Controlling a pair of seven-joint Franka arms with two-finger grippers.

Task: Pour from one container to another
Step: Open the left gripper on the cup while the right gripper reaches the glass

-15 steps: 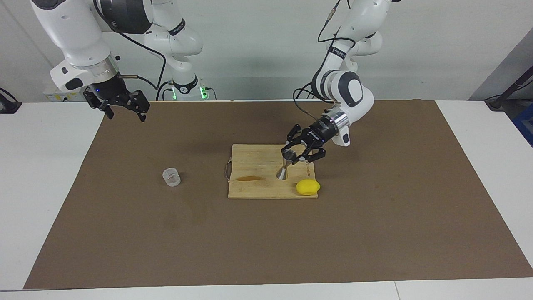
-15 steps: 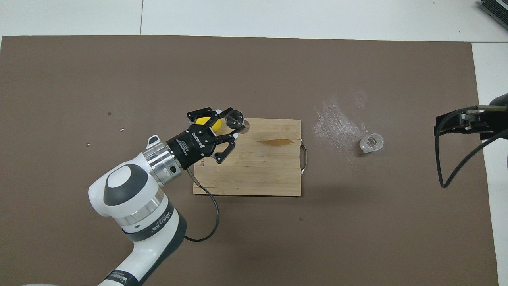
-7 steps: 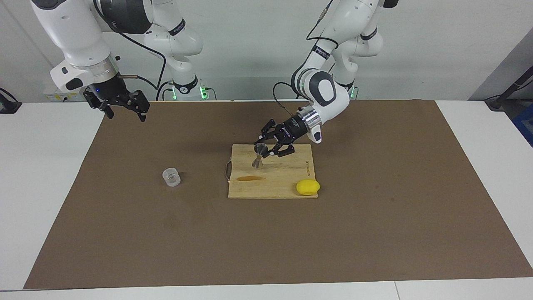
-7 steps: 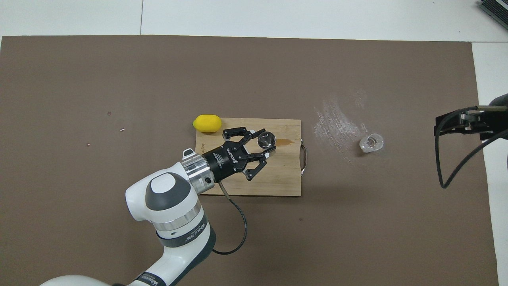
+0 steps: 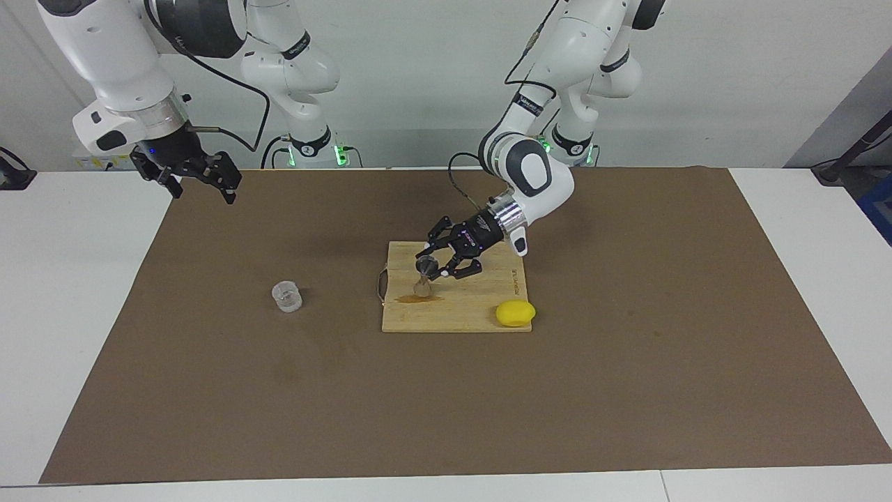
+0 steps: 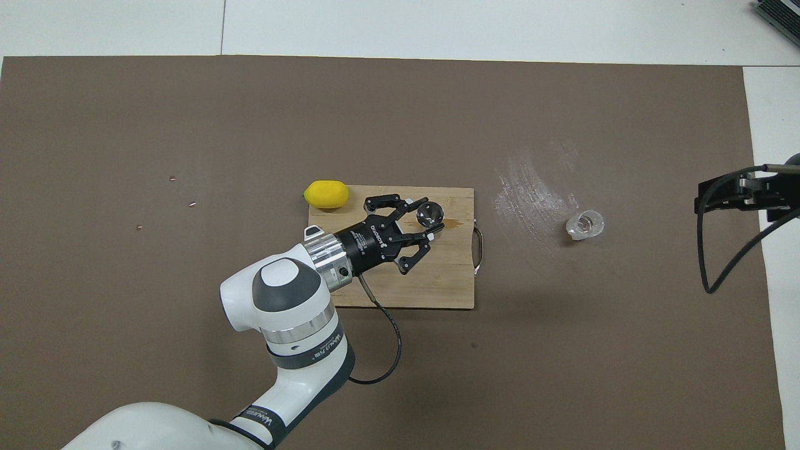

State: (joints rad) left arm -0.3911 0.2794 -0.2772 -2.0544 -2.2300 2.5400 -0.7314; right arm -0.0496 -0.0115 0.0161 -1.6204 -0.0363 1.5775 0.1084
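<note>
White arms [image 5: 536,167], black claws, black cables [image 6: 381,337]

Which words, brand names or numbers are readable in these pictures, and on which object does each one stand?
"ROBOTIQ": white print on the black body of the left hand, overhead view.
White lettering on the dark ring of the left arm's joint: too small to read.
Dark print along the cutting board edge: too small to read.
Jigger, clear cup, lemon: no text visible.

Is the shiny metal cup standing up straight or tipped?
Tipped a little. The jigger, pinched in the left hand, leans over the cutting board.
</note>
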